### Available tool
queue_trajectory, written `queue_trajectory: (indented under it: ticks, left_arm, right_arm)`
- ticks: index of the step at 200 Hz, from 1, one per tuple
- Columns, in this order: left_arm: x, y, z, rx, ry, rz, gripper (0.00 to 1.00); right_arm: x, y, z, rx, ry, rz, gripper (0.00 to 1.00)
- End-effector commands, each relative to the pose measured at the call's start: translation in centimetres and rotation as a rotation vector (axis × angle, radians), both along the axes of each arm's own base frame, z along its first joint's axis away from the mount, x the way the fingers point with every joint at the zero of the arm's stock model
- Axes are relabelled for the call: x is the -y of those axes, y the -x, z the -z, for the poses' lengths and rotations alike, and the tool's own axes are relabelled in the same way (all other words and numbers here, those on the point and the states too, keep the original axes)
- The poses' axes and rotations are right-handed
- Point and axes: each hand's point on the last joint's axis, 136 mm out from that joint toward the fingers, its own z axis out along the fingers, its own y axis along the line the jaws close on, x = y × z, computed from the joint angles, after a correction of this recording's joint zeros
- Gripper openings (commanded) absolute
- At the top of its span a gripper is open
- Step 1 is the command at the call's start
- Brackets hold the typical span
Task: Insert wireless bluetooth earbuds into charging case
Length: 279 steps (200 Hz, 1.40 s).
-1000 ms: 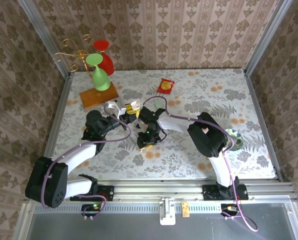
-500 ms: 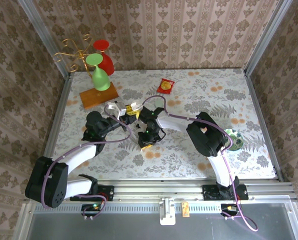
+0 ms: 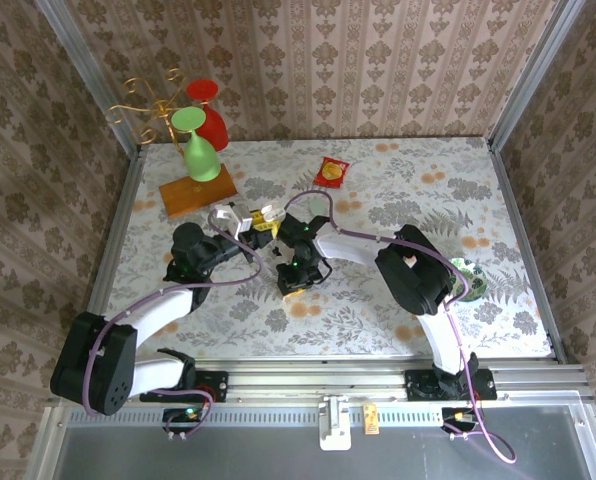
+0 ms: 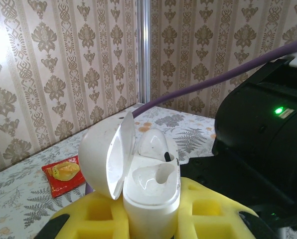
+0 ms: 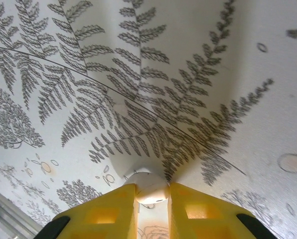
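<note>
Step in hand, by judgement: pickup of earbud (image 5: 147, 187) off table (image 5: 223, 74)
Right gripper (image 5: 151, 201) pinching pale whitish earbud between yellow fingertips, table cover puckered around it
Earbud lies near charging case (image 4: 151, 191), apart from it, on side toward arm bases and slightly right
Left gripper (image 4: 149, 216) clamped on charging case body; case upright, lid open
Next move calls for: lift earbud clear, carry to charging case, line up with free pocket, lower gently; grip looks shallow, slip possible

The white egg-shaped plastic charging case (image 4: 151, 199) stands upright between the left gripper's (image 4: 151, 216) fingers, lid hinged to its left. The red-and-yellow foil packet (image 4: 63, 173) lies behind the case on the fern-printed tablecloth (image 4: 14, 204). The pale rounded plastic earbud (image 5: 148, 185) sits between the right gripper's (image 5: 151, 201) fingers, against that cloth.
</note>
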Motion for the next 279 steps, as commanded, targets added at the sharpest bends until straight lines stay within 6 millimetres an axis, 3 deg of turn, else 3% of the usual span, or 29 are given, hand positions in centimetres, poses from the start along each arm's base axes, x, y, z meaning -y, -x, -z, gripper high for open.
queue_trajectory:
  ticks: [1,61,98,130,160,199,221,252,279]
  left_arm:
    - [-0.1,-0.1,-0.3,0.035,0.007,0.000,0.06]
    - [-0.2,-0.1,-0.6,0.036,0.013,0.003,0.06]
    - [-0.2,-0.1,-0.9,0.040,0.014,0.002,0.06]
    - [-0.3,-0.2,-0.8,0.036,0.011,-0.002,0.06]
    - [-0.1,-0.3,-0.8,0.036,0.010,0.005,0.06]
    - [-0.2,-0.4,-1.0,0.039,0.011,0.005,0.06]
    - [-0.2,-0.3,-1.0,0.040,0.012,0.007,0.06]
    - [-0.3,-0.2,-0.9,0.040,0.013,0.006,0.06]
    - [-0.3,-0.3,-0.5,0.037,0.013,0.006,0.06]
  right_arm:
    - [1.3,-0.9,-1.5,0.064,0.011,0.028,0.20]
    - [6.4,-0.6,-1.5,0.072,0.112,-0.001,0.21]
    - [10.5,1.1,-0.9,0.034,0.228,-0.094,0.21]
    - [12.4,2.8,-0.2,-0.018,0.286,-0.164,0.21]
    - [12.7,2.7,0.1,-0.014,0.307,-0.149,0.23]
    - [11.5,0.3,-2.3,0.115,0.236,0.058,0.49]
    - [11.4,0.0,-3.1,0.125,0.199,0.228,0.51]
    - [11.9,1.1,-2.6,0.063,0.179,0.464,0.51]
    - [11.4,1.9,-2.0,0.008,0.143,0.505,0.50]
